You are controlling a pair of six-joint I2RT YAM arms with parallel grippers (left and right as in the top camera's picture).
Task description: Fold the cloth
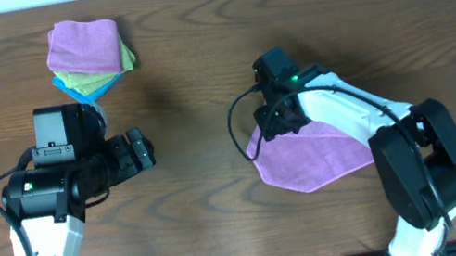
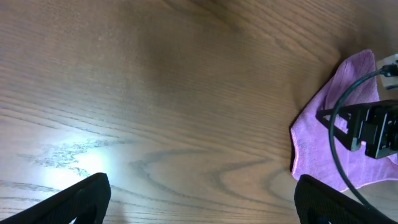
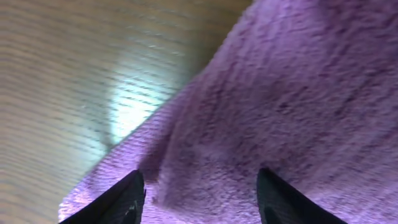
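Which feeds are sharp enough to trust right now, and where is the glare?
Right wrist view: soft throughout, the lilac-purple microfibre cloth is a fuzzy mass, with a glare patch on the brown wooden table beside its edge. Left wrist view: the wood grain is sharp, with one bright reflection low on the left and the cloth's edge clear at right. Overhead view: evenly lit and crisp, no glare.

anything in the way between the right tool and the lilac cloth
Nothing visible does. The right tool is directly over the cloth at its edge, fingers apart. The stack of folded cloths lies far off to the side.
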